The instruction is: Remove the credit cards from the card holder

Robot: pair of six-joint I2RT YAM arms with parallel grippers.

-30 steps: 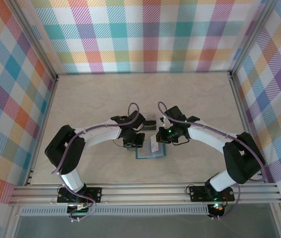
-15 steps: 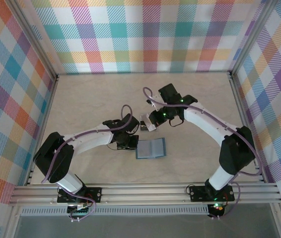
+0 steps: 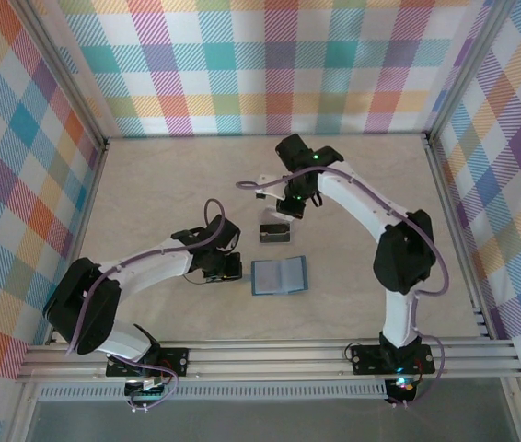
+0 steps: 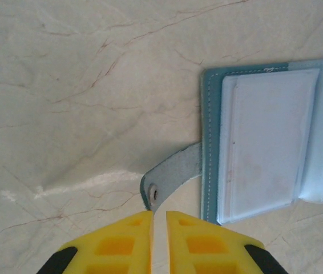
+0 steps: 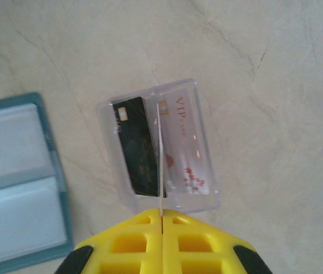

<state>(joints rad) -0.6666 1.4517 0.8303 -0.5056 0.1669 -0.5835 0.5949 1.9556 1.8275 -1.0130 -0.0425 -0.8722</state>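
One edge-on credit card (image 5: 159, 154), face hidden

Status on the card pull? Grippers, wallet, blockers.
Left gripper barely open, empty, at the snap tab. Right gripper shut on a credit card, edge-on over a clear tray holding two cards. The card holder lies open; nothing in the way.

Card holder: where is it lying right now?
In the top view the card holder lies open mid-table, the left gripper just left of it and the clear tray just beyond it.
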